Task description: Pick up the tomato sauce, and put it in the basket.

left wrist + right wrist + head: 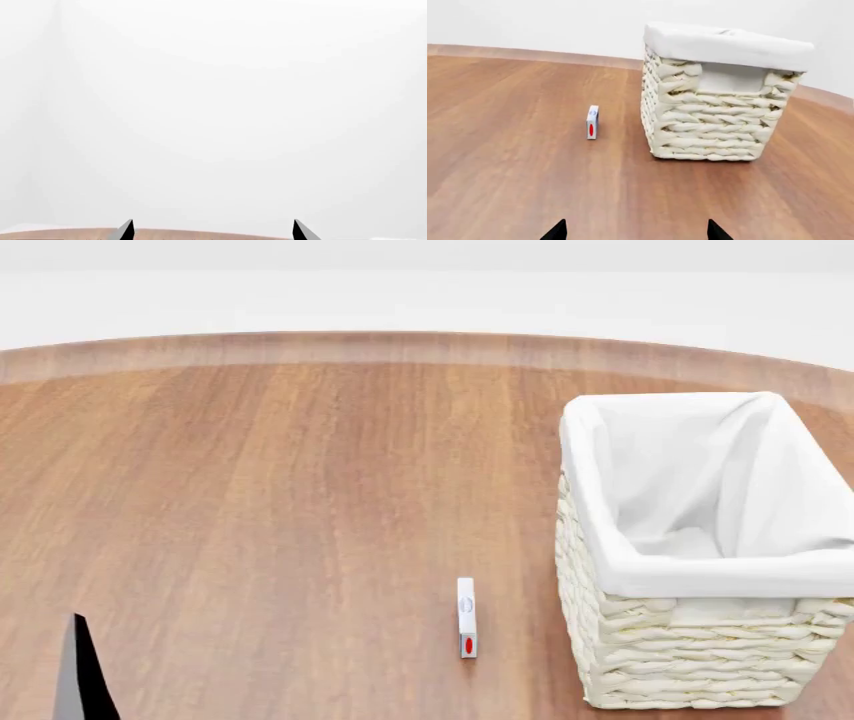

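Note:
The tomato sauce is on the table, just left of the basket. The basket (694,640), cream-white wicker with a white cloth liner, stands on the wooden table at the right; its inside looks empty. It also shows in the right wrist view (714,125). My left gripper (213,231) is open and empty, facing a white wall over the table's edge; one of its fingers (80,680) pokes into the head view at the bottom left. My right gripper (635,232) is open and empty, low over the table, some way in front of the basket.
The tomato sauce, a small flat white box with a red oval (466,617), stands on its edge on the table (267,490), just left of the basket; it also shows in the right wrist view (592,122). The table's curved far edge (400,345) meets a white wall.

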Robot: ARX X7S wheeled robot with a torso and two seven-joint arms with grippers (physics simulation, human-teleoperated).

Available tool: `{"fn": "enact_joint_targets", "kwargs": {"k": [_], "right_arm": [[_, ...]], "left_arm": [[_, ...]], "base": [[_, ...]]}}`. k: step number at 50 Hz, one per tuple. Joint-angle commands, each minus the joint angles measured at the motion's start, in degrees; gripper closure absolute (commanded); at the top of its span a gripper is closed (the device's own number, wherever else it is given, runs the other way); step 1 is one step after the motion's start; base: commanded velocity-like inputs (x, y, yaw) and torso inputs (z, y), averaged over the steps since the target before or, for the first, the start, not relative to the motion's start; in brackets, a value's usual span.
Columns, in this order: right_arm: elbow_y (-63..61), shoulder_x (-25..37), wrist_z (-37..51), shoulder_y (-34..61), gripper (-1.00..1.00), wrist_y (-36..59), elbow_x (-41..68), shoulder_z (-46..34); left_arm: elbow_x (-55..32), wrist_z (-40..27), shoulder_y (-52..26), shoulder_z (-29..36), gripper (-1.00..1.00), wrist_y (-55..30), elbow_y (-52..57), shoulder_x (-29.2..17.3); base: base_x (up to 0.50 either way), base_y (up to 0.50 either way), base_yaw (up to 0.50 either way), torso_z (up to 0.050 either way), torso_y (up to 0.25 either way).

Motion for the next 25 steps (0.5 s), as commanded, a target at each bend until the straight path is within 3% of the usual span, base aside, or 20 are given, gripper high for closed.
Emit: {"fn": "enact_joint_targets", "kwargs": {"k": [1,25], "right_arm": [[3.5,-0.2,-0.8,-1.1,-1.0,-0.8,2.8,-0.6],[7.3,-0.4,-1.6,0.0,-1.0,2.2,7.3,-1.2]], "left_arm": [[0.0,-0.1,-0.3,0.5,-1.0,0.2,-0.8,-0.1],[0.3,-0.5,-0.9,1.4,-1.0,0.0,-1.2,-0.7]], "base": [[0.0,0.0,0.0,0.0,0.0],[0.0,0.0,0.0,0.0,0.0]]}}
